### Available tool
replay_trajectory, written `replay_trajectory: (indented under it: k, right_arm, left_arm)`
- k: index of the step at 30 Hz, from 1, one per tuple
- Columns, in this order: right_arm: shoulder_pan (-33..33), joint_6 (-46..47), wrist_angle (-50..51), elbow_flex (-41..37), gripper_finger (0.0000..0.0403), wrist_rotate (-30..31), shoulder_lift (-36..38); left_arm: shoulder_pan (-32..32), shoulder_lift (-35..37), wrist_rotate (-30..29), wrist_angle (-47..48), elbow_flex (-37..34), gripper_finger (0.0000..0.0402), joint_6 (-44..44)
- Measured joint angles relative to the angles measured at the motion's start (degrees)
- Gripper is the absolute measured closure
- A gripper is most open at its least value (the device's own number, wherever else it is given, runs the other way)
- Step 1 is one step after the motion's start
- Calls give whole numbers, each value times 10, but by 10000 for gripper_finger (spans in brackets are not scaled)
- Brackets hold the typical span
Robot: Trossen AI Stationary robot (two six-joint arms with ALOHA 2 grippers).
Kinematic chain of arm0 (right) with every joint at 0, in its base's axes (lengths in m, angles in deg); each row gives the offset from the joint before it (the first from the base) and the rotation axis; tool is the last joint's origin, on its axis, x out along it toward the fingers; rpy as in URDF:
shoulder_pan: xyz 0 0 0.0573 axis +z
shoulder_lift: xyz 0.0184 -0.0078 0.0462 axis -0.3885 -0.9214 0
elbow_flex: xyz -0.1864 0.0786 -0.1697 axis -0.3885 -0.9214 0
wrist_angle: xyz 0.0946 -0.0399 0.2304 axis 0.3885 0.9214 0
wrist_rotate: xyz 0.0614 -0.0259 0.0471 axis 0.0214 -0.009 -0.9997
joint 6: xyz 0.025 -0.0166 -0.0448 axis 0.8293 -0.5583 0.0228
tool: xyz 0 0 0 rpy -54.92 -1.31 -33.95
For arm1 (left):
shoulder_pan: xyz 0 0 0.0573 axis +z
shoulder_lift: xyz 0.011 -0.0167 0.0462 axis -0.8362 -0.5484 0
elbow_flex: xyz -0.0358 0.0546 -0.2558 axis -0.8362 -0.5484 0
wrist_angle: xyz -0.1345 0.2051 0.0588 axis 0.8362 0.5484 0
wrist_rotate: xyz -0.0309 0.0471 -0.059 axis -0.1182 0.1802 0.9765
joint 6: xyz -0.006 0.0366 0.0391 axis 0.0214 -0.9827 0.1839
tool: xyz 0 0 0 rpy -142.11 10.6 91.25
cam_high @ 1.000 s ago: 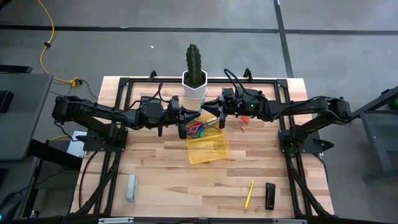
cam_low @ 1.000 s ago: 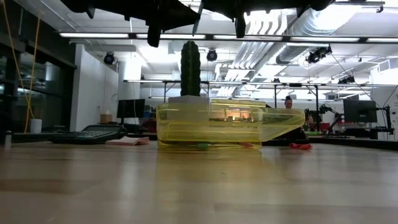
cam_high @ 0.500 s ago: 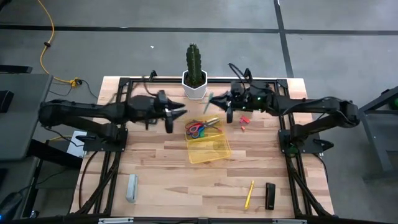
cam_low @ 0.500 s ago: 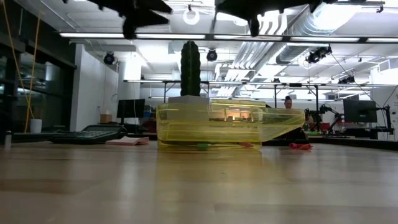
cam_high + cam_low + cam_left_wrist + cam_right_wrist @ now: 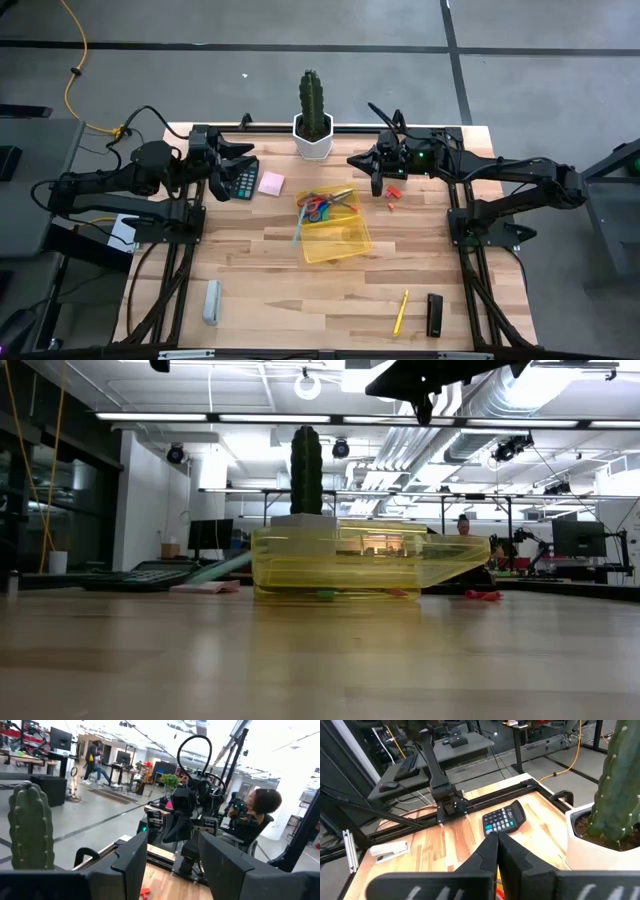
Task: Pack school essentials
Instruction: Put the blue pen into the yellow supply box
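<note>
A clear yellow box [image 5: 338, 236] stands mid-table with the red-handled and blue-handled scissors [image 5: 318, 207] in its far part. The light-blue pen [image 5: 298, 226] leans slanting on the box's left wall [image 5: 218, 568]. A pink sticky-note pad [image 5: 270, 183] lies left of the box, small red pieces [image 5: 392, 193] lie to its right, and a yellow pencil [image 5: 401, 311] lies near the front. My left gripper [image 5: 240, 162] [image 5: 172, 847] hangs open above the table's far left, with nothing between its fingers. My right gripper [image 5: 354, 161] [image 5: 496, 837] is shut on nothing, high up right of the cactus.
A potted cactus [image 5: 312, 118] stands at the far edge between the two grippers. A black calculator [image 5: 243, 180] lies under the left gripper. A grey oblong block [image 5: 212, 301] lies front left, and a black block [image 5: 434, 315] front right.
My left gripper has opened, risen and drawn back from above the box toward the table's left edge. The light-blue pen now leans on the box's left wall, where it was not before. My right gripper has moved from over the box toward the table's far right.
</note>
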Motion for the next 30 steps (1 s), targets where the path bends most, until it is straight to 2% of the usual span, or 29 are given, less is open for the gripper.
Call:
replay_trajectory:
  k: [12,19,22,25,30]
  right_arm:
    - [0,1,2,0,403,0,0]
    - [0,1,2,0,403,0,0]
    - [0,1,2,0,403,0,0]
    - [0,1,8,0,403,0,0]
    - [0,1,26,0,403,0,0]
  left_arm:
    - [0,-23,1,2,0,238,0]
    - [0,-26,3,38,0,238,25]
    - [-1,-26,5,79,0,238,71]
    - [-19,-34,23,173,0,237,140]
    - [-116,-74,59,358,0,232,327]
